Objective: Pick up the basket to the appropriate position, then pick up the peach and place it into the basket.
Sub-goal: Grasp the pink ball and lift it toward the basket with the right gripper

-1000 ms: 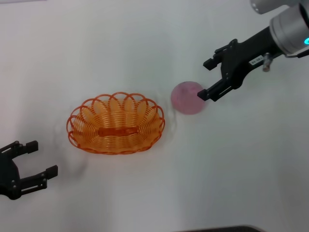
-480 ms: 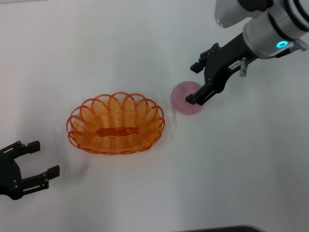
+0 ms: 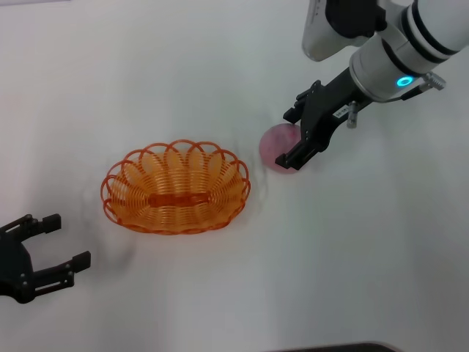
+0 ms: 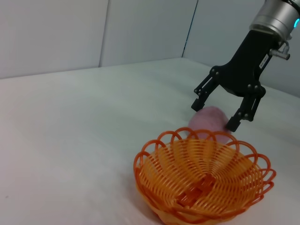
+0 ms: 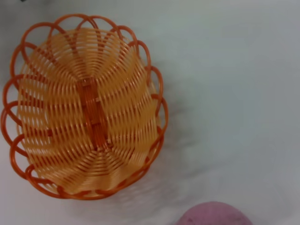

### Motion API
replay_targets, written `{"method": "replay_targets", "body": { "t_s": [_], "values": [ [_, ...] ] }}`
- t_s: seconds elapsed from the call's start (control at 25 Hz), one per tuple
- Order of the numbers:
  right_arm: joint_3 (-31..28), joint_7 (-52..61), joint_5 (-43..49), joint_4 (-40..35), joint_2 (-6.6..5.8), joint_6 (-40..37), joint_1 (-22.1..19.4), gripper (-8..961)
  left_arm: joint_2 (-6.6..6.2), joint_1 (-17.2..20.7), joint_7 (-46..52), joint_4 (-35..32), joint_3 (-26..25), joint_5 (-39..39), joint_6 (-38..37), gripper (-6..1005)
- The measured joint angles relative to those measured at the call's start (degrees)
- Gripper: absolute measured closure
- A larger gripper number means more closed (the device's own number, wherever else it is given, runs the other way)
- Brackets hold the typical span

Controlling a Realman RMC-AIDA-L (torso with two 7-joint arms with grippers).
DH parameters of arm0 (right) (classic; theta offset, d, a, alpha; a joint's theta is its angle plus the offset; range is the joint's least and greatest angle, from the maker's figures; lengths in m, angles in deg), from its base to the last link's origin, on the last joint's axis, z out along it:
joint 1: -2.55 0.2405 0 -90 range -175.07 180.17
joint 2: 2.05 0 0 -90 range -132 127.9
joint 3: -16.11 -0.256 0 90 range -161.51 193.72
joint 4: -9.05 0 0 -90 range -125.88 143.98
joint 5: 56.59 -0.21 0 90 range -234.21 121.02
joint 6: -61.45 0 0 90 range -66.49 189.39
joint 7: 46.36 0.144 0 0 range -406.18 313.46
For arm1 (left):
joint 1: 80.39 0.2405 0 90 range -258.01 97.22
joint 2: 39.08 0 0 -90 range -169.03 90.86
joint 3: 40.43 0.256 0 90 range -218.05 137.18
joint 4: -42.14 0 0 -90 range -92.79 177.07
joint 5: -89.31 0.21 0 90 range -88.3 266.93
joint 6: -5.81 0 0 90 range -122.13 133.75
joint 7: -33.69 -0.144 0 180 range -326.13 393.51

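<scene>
**Two grippers, one over the peach**

Two arms show over the white table [image 3: 146, 73]. The basket [image 3: 176, 188] sits upright near the middle, nothing inside it. The right gripper [image 3: 292, 139] hangs above the peach [image 3: 275, 144], fingers spread to either side of it, gripping nothing. The left gripper [image 3: 55, 238] rests low on the robot's left, well apart from the basket, fingers spread wide. The peach lies just right of the basket.
</scene>
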Motion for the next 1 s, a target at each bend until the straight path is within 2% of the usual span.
{"method": "replay_targets", "body": {
  "t_s": [0.72,1.0],
  "values": [
    [0.83,1.15,-0.13,1.12,-0.02,1.66,0.2,54,0.0,0.0,0.0,0.08,0.24,0.0,0.69,141],
    [1.53,1.36,-0.09,1.15,-0.02,1.72,0.2,292,0.0,0.0,0.0,0.08,0.28,0.0,0.69,141]
  ]
}}
